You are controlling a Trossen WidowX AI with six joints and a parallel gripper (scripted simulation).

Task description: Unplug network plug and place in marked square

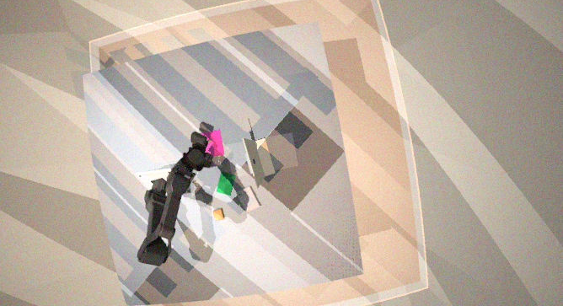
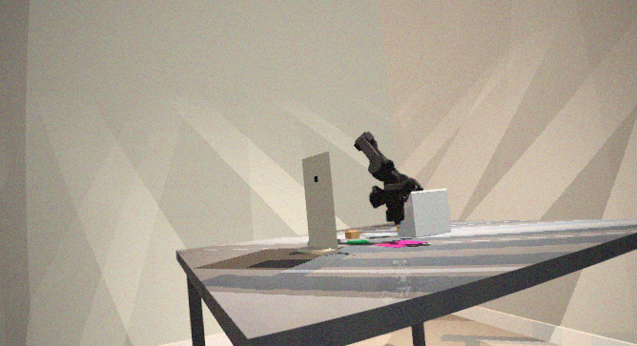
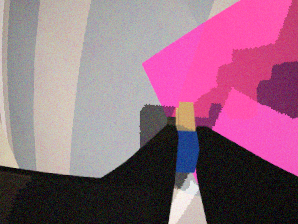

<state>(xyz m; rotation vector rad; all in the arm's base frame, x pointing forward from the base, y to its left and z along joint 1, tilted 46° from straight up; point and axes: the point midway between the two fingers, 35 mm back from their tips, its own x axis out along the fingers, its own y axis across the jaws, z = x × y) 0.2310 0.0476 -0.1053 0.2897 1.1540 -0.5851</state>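
Observation:
My gripper (image 2: 397,222) (image 3: 185,136) points down, shut on the plug (image 3: 187,151) (image 2: 398,228), which has a blue body and a tan end. The plug is out of the socket and hangs above the table. In the wrist view its tan end overlaps the near corner of the magenta square (image 1: 216,142) (image 2: 402,244) (image 3: 185,65). In the top view the hand covers the square's left edge and hides the fingertips. The upright panel (image 1: 250,158) (image 2: 320,212) stands apart from the hand, its socket (image 1: 254,161) (image 2: 316,178) a dark empty hole.
A green patch (image 1: 226,184) (image 2: 358,242) lies between the magenta square and an orange block (image 1: 218,214) (image 2: 352,234). A pale flat block (image 1: 253,199) lies near the panel. A white upright box (image 2: 431,213) (image 1: 153,175) stands close beside the arm.

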